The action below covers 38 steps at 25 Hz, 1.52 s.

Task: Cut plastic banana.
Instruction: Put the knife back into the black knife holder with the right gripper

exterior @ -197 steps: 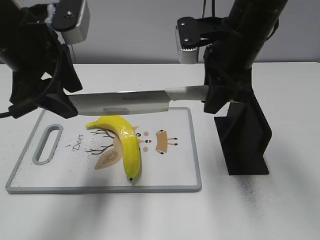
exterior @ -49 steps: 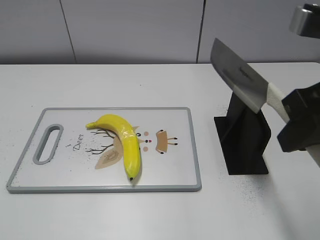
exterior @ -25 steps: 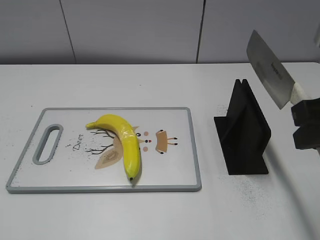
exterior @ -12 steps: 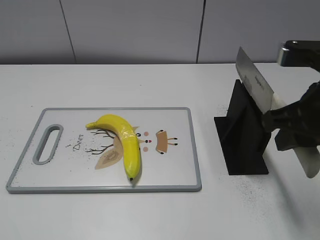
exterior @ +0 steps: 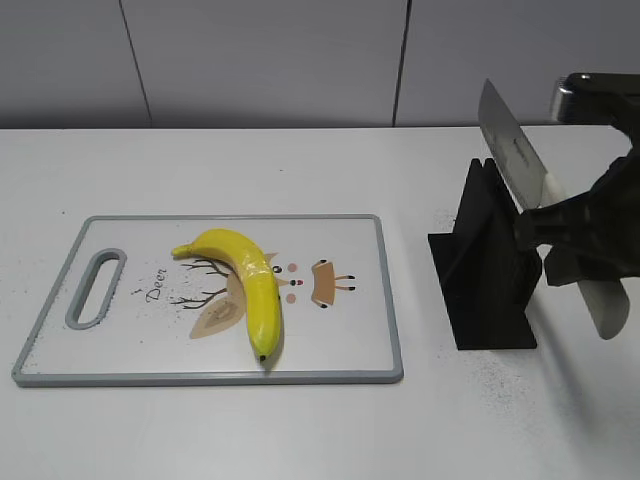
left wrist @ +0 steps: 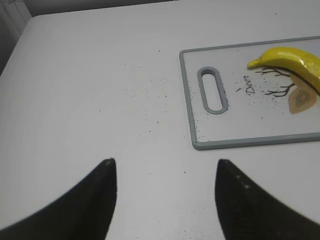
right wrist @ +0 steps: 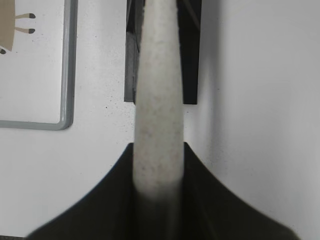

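Steel and speckled white plastic make up the pointed knife [exterior: 520, 160] that our right gripper [exterior: 580, 240] clamps by the handle, blade tilted up over the black slotted knife stand [exterior: 487, 270], which holds nothing; we judge the tilt suits its slot. The glossy yellow curved plastic banana [exterior: 250, 280] lies whole on the white grey-rimmed cutting board [exterior: 140, 375], across the deer drawing [exterior: 215, 300]. Our left gripper [left wrist: 165, 200] hangs wide open and empty above the white surface [left wrist: 90, 75], well apart from the board.
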Available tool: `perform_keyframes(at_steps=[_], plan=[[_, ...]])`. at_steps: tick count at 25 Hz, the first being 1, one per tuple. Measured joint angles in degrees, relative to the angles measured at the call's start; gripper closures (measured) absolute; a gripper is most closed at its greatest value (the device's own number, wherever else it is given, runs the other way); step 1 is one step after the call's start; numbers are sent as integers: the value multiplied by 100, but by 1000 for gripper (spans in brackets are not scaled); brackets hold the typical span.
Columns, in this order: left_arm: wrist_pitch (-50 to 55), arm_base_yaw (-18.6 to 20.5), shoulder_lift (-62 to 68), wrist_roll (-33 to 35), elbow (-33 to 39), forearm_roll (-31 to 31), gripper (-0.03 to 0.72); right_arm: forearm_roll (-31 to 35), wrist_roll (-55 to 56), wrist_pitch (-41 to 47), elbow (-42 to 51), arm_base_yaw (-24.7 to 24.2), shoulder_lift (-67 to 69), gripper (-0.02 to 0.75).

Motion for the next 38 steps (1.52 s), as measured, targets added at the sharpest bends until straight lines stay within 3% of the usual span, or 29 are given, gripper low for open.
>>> perform_keyframes(at_steps=[20,22,26,28,34,38], plan=[[-1,0,0,0,0,0,125,83,20,-323,0,0,918,576],[-1,0,0,0,0,0,125,102,20,-318,-37,0,918,519],[-1,0,0,0,0,0,125,106,-34,-261,-218,0,918,213],[-1,0,0,0,0,0,126,106,-100,-169,-349,0,918,112],[-1,0,0,0,0,0,126,108,-680,-74,-747,0,325,78],[-1,0,0,0,0,0,126,293,-1709,20,-811,0,-570,78]])
